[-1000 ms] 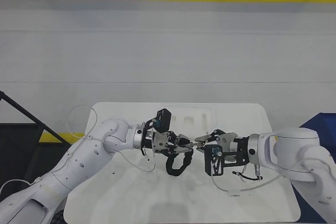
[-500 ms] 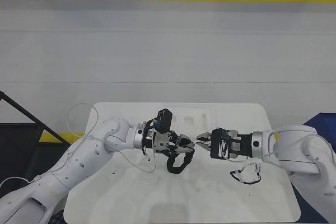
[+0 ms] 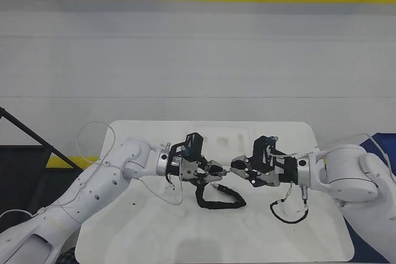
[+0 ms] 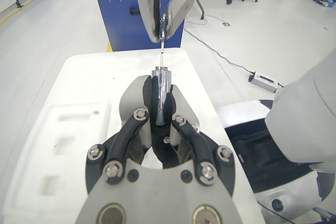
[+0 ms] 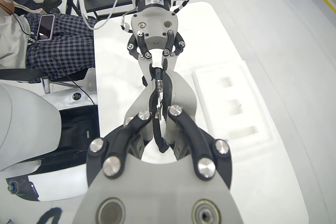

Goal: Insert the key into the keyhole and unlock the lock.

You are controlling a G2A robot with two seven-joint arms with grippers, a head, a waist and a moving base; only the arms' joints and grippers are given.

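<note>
Centrally, key (image 4: 162, 53) meets lock (image 4: 162, 86), clear of table (image 3: 185, 231) edges.

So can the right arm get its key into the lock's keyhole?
Probably yes. The lock pokes its keyhole end out past the left fingers, facing the key in the right fingers. Nothing sits between them; the tip is at the hole, though how deep I cannot tell.

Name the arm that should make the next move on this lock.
Left. The right gripper is shut on the key, whose tip meets the end of the lock. The left gripper is shut on the lock, so it should probably draw the opened lock off the key.
</note>
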